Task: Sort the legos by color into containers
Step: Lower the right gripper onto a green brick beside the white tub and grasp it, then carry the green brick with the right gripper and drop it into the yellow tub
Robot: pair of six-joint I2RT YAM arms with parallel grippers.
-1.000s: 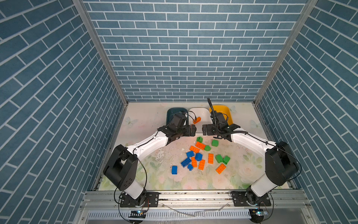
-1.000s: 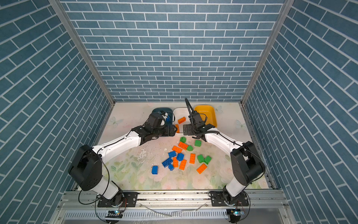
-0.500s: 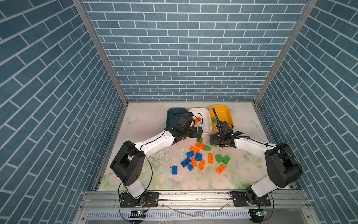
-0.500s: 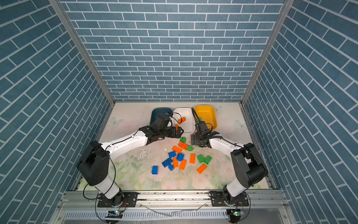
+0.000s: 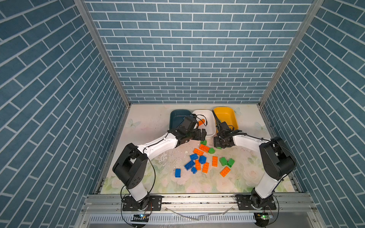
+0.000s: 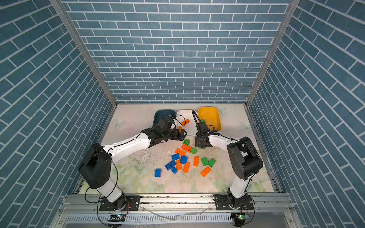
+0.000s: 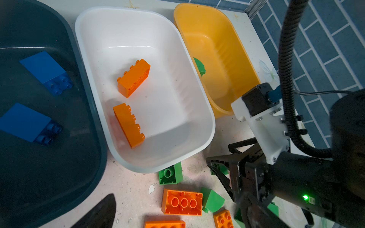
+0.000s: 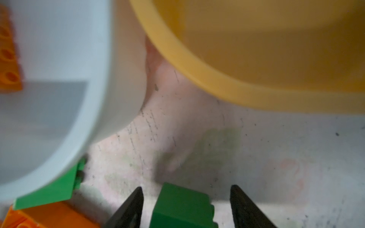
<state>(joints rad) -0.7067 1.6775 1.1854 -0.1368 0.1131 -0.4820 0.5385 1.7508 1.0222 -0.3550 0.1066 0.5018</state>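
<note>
The containers stand in a row at the back: a teal tub (image 5: 176,115) (image 7: 59,167), a white tub (image 5: 205,113) (image 7: 173,110) and a yellow tub (image 5: 227,115) (image 7: 217,45). Two blue legos (image 7: 46,72) lie in the teal tub, two orange legos (image 7: 133,78) in the white one, and a green lego (image 7: 199,67) in the yellow one. My right gripper (image 8: 186,186) (image 5: 218,145) is down at the table, open, straddling a green lego (image 8: 181,205) with a gap on each side. My left gripper (image 5: 203,134) stands open and empty by the white tub's front edge.
Loose blue, orange and green legos are scattered mid-table (image 5: 204,167). A green brick (image 7: 170,173) rests against the white tub's front, beside an upturned orange brick (image 7: 182,201) and a rounded green piece (image 7: 212,199). The two grippers are close together. Brick-pattern walls enclose the table.
My right gripper came down from the yellow tub to the table, and its jaws narrowed around the green lego. My left gripper barely moved, staying by the white tub's front edge.
</note>
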